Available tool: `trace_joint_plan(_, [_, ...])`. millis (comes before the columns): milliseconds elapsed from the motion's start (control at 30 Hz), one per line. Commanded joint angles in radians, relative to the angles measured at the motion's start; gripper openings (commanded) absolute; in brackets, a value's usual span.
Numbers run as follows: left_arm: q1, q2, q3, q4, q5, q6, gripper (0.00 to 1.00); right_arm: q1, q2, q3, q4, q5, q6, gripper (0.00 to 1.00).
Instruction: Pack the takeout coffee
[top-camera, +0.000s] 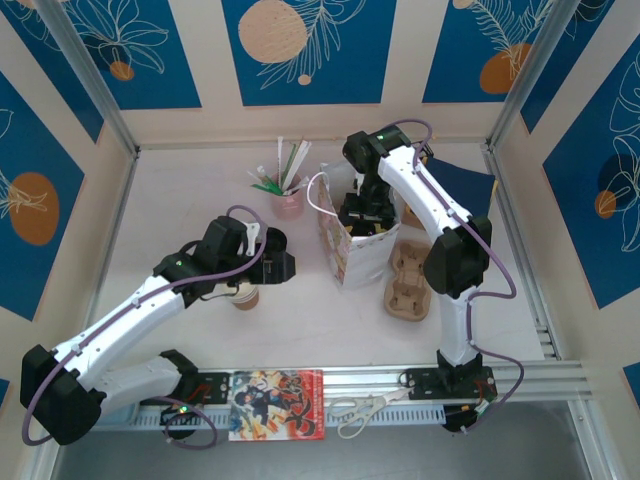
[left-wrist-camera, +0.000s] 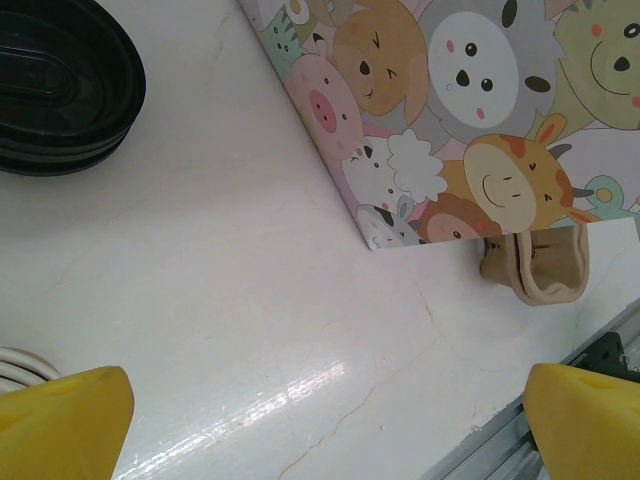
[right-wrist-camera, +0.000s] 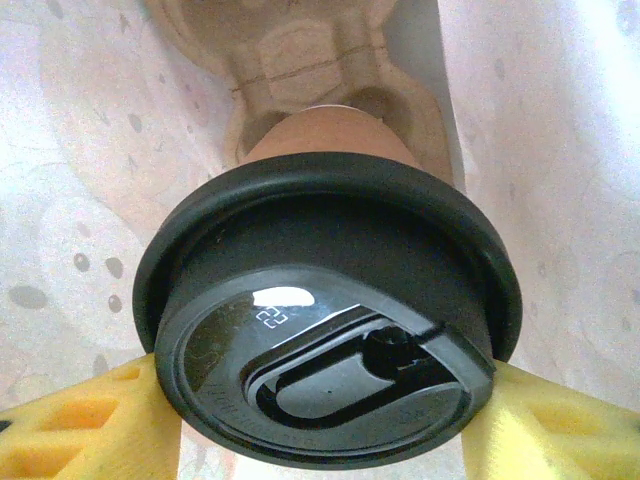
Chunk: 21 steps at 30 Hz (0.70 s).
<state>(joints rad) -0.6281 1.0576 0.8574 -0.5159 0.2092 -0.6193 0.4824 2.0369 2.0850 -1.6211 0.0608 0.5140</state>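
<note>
A takeout coffee (right-wrist-camera: 330, 135), a kraft-brown cup capped with a black lid (right-wrist-camera: 320, 330), sits low inside the cartoon-printed paper bag (top-camera: 352, 250). My right gripper (right-wrist-camera: 325, 420) is shut on it, with a yellow finger on each side of the lid. The cup's base is at a well of a cardboard carrier (right-wrist-camera: 300, 60) in the bag; contact cannot be told. In the top view the right gripper (top-camera: 358, 215) reaches into the bag's mouth. Another kraft cup (top-camera: 245, 296) stands under my left arm. My left gripper (left-wrist-camera: 330, 410) is open over bare table, left of the bag (left-wrist-camera: 470, 120).
A cardboard carrier (top-camera: 408, 280) lies right of the bag and also shows as a pale carrier (left-wrist-camera: 540, 265). A pink cup of straws (top-camera: 288, 200) stands behind. Stacked black lids (left-wrist-camera: 60, 90) lie nearby. A magazine (top-camera: 277, 405) and scissors (top-camera: 360, 410) lie at the front rail.
</note>
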Motion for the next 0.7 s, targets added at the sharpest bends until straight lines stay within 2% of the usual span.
trace_joint_plan(0, [0.01,-0.011,0.012,-0.013,0.004,0.021,1.0,-0.001,-0.034,-0.003,-0.103,0.007,0.003,0.64])
trace_joint_plan(433, [0.01,-0.007,0.011,-0.01,0.003,0.019,1.0,-0.006,-0.035,0.0,-0.104,0.013,0.002,0.64])
trace_joint_plan(667, [0.01,-0.023,0.012,-0.026,-0.049,0.012,1.0,-0.009,-0.038,-0.001,-0.103,0.014,-0.002,0.64])
